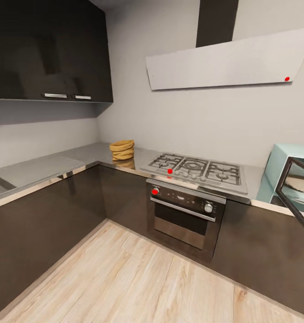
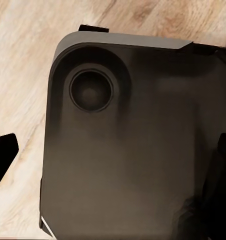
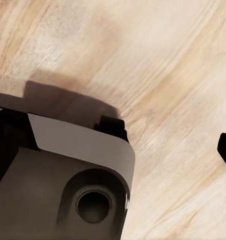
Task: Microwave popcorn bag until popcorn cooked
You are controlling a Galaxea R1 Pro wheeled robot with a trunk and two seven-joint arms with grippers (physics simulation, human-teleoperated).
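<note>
I stand back from the kitchen corner, looking over the wooden floor [image 1: 138, 278] toward the desk [image 1: 80, 157]. The popcorn bag [image 1: 122, 150] sits on the steel top in the corner, just left of the gas hob [image 1: 197, 169], well apart from me. The microwave [image 1: 282, 172] stands at the far right of the desk with its dark glass door [image 1: 300, 193] swung open, ready, I judge, to receive the bag. Both my arms hang low beside my base [image 2: 133, 150], wrist cameras aimed at the floor, likely tucked for driving. Dark finger tips edge both wrist views, but I cannot tell how wide either gripper stands. I judge the grasp not yet begun; approaching the bag comes next.
</note>
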